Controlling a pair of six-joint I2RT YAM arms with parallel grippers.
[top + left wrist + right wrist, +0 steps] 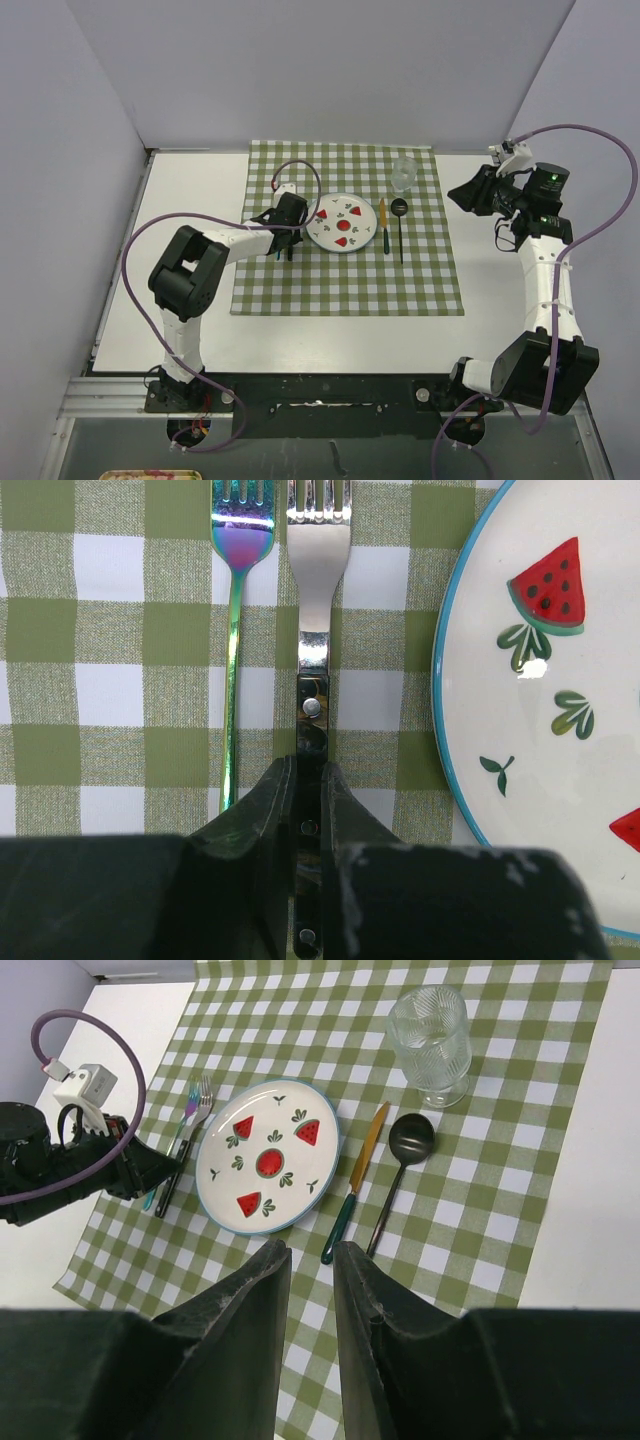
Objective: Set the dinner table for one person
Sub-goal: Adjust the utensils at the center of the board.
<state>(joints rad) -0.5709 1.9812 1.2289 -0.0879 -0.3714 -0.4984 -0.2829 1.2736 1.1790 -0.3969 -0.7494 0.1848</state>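
Here, the left fingers [280,790] were pinched tight on the dark handle of a silver fork [315,610] just left of the plate [322,232]. The fork was over the checked cloth [340,285] covering the middle of the dinner table [190,200], the white surface that stretched well beyond the plate on every side. The fork's long axis ran alongside the plate's left rim, with the tines toward the plate's far side and the handle toward the arms' bases. The fingers gripped it from above, with the handle's end sticking out on the near side. An iridescent fork [234,630] lay parallel, just left of the silver one and farther from the plate. Whether the silver fork rested on the cloth or hung just above it could not be told. Right of the plate lay a knife [362,1160], then a spoon [405,1145], with a glass [430,1045] beyond the spoon's bowl. The right fingers [268,1270], narrowly parted and holding nothing, hovered high and well to the plate's right. The left arm was plainly nearer, so releasing the fork looked to be its job, probably with the fork kept parallel to the rim.
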